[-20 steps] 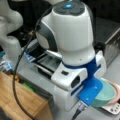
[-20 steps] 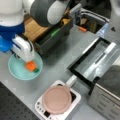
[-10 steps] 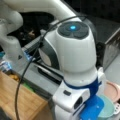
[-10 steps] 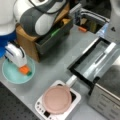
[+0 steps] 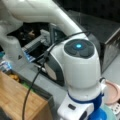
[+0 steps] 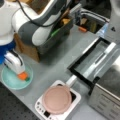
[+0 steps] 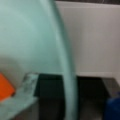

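Observation:
In a front view my gripper [image 6: 19, 72] reaches down over a teal plate [image 6: 10, 82] at the table's left edge. Its white fingers grip the plate's rim beside a small orange block [image 6: 23, 75] lying on the plate. In the wrist view the orange block [image 7: 5, 90] shows at the lower left beside a pale finger [image 7: 25, 86], and the plate's [image 7: 30, 37] rim curves down the middle. From the opposite side the arm's big white joint hides the fingers, and only a sliver of the plate [image 5: 110, 113] shows.
A pink pan [image 6: 57, 100] sits on a white burner [image 6: 41, 107] near the front edge. An open metal oven [image 6: 95, 60] with its glass door folded down stands at the right. A wooden crate [image 6: 27, 51] lies behind the plate. A dark perforated board borders the table's lower left.
The gripper has shifted left and down in the front view. The orange block stayed at its fingertips, and the plate seems to have slid the same way.

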